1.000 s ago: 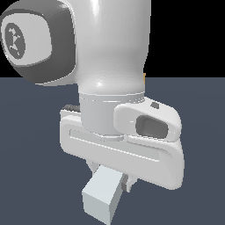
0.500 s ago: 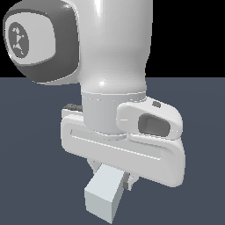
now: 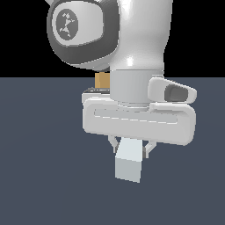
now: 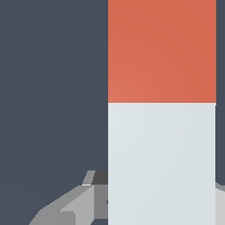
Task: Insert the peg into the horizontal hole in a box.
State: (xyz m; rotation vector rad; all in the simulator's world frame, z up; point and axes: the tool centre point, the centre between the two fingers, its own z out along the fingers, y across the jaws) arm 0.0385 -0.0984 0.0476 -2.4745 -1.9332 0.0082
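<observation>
**White-grey bar held in pincer, box mostly hidden behind arm**

White-grey and orange-red, the peg [image 3: 128, 163] is seen clamped between the fingers of the pincer [image 3: 130, 149], lifted clear of the dark desk [image 3: 39, 176]. In the exterior view only the pale end is shown, pointing toward the camera; in the wrist view the orange-red end [image 4: 161, 50] is seen leading away from the grip, with the pale part [image 4: 161, 162] held near the fingers [image 4: 70, 206].

The peg is judged stiff and light: straight edges, flat faces, no sag. Smooth flat sides are likely to be slippery, so slip or twist in the grip is a risk if the tip is pushed against an edge. A hold across two opposite flat faces, on the pale half, is judged best, leaving the orange-red end free to enter.

A small tan-orange patch of the box [image 3: 102, 80] is visible behind the arm, well apart from the peg. The hole cannot be seen in either view, so alignment cannot be judged.
</observation>
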